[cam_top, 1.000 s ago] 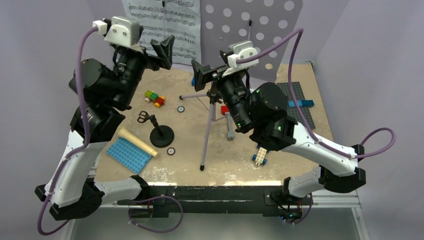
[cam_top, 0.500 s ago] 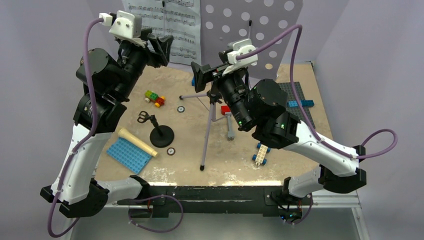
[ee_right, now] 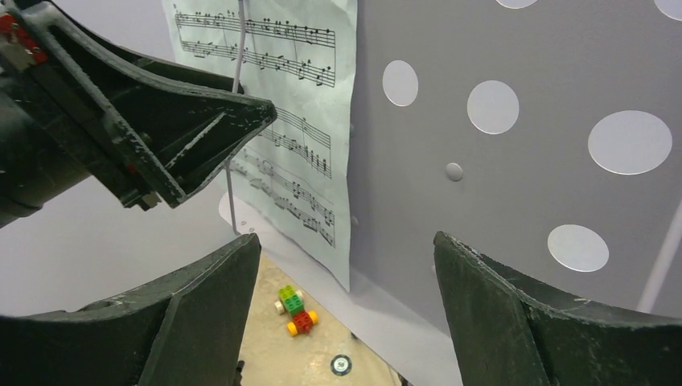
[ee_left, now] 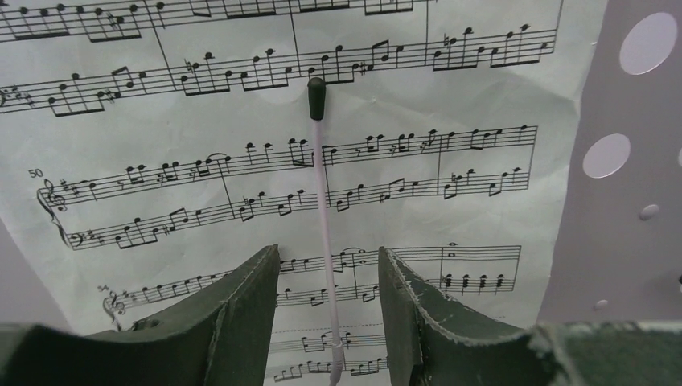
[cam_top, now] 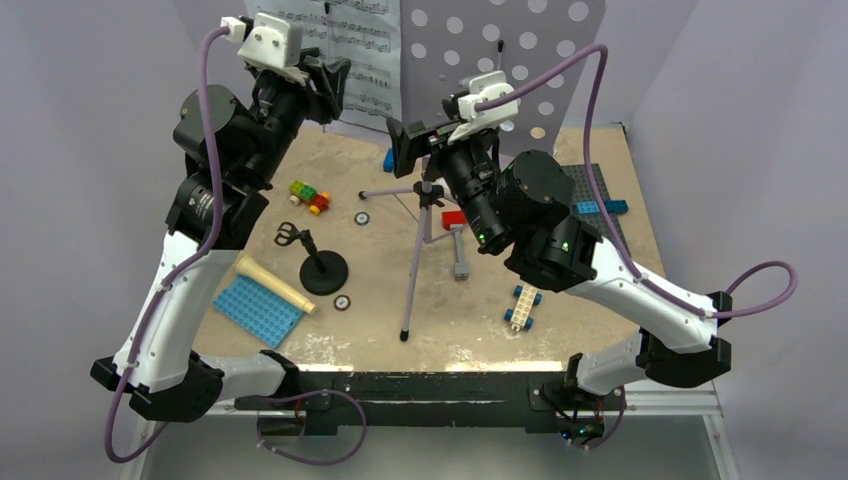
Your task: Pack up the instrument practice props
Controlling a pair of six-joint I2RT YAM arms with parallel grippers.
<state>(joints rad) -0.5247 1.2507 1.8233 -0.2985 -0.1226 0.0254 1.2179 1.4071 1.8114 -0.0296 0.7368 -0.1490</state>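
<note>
**Top external view.** The counter point(cam_top: 380, 290) shows bare sand-coloured surface along its near edge and between the black mic stand point(cam_top: 322, 270) and the tripod legs point(cam_top: 425, 240) of the lilac music stand point(cam_top: 520, 50). Grey walls close in on the left, right and far edges. The stand's perforated panel rises toward the far edge, with the sheet-music pages point(cam_top: 345, 50) on its left half.

My left arm is stretched up over the far left corner, wrist raised to the pages. My right arm is folded over the right half of the counter, wrist lifted above the tripod hub and facing the panel.

**Left wrist view.** My left jaws stand part-way apart and grip nothing. The thin page-retaining rod point(ee_left: 324, 201) runs up between them, touching neither, with the pages right behind it.

**Right wrist view.** My right jaws are spread wide and empty, framing the panel and the pages' right edge.

In the top external view, the cream microphone point(cam_top: 272, 283) lies near the left edge against a blue studded plate point(cam_top: 255, 312), just beside the upright mic stand.
</note>
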